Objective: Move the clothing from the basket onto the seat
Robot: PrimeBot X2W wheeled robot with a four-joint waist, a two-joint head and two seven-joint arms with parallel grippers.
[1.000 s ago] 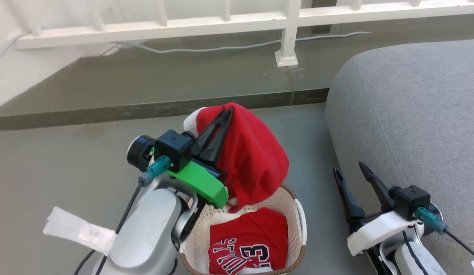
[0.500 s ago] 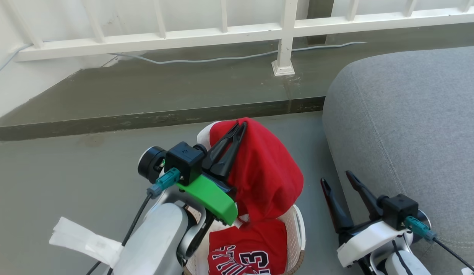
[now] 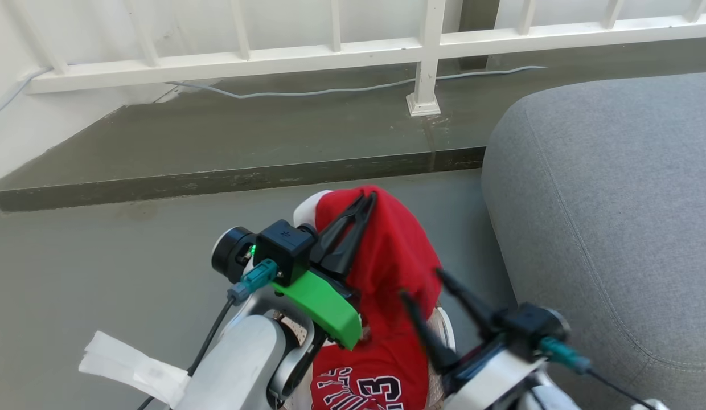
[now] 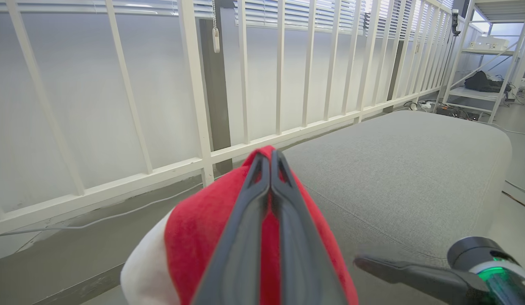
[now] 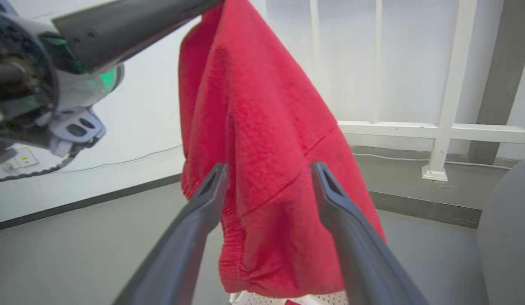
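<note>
Right gripper [image 3: 421,285] had swung leftward over the last second, from beside the seat [image 3: 603,216] to a spot over the basket's right rim. Its jaws were spread wide and held nothing. In the right wrist view the two fingers [image 5: 203,199] straddled the lower half of the lifted jersey [image 5: 266,148]; contact with the cloth could not be confirmed.

Left gripper [image 3: 369,198] was clenched on the top fold of the lifted jersey [image 3: 393,256], which hung clear above the basket [image 3: 447,336] with its hem just over the rim. A second jersey [image 3: 364,381], number side up, lay inside the basket. The seat was immediately to the right, nothing on its visible part.

Handling notes (judgement):
- Fabric is soft and light. It drapes limply from one pinch point and will swing and bunch in transit.
- Single pinch looks secure, but the thin fold could slip under a quick move.
- Best second hold: the gathered lower hem, where the cloth is thickest, so the piece spreads between both grippers.
- The hem should clear the basket rim before moving sideways, or the light basket may be dragged.

Step in hand: carrying the first piece; transfer to the seat not yet done.
</note>
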